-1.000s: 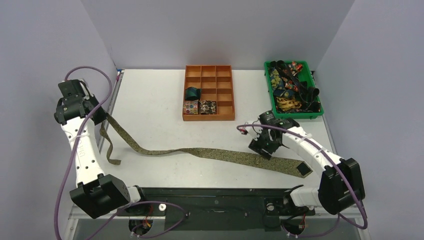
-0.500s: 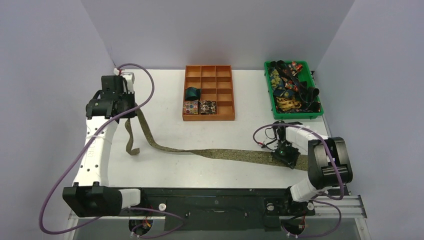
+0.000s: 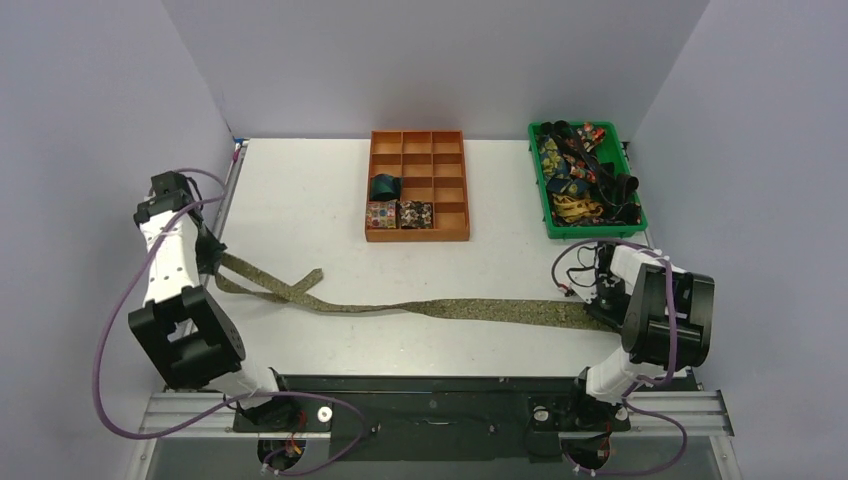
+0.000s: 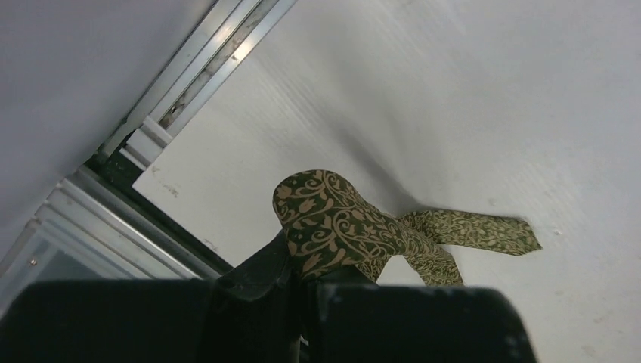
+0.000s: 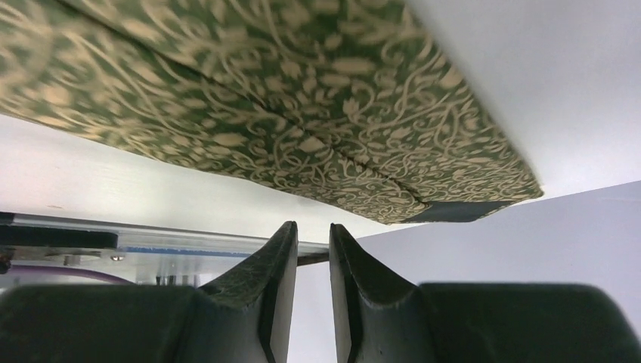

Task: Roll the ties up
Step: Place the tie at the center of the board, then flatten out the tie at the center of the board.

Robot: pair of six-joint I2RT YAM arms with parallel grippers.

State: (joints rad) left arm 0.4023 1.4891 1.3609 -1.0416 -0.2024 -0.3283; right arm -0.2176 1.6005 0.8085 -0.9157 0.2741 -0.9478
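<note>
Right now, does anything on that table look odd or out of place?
Yes. The olive-gold tie lies stretched across the table, unrolled, its narrow end doubled back in a loose fold by the left gripper, which pinches it. The ties in the green bin are a tangled heap.

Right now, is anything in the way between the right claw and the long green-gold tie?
Nothing visible is. In the right wrist view, the wide end of the tie lies just beyond the fingertips of the right claw, with only bare table between. The left claw pinches the tie near its other end.
</note>
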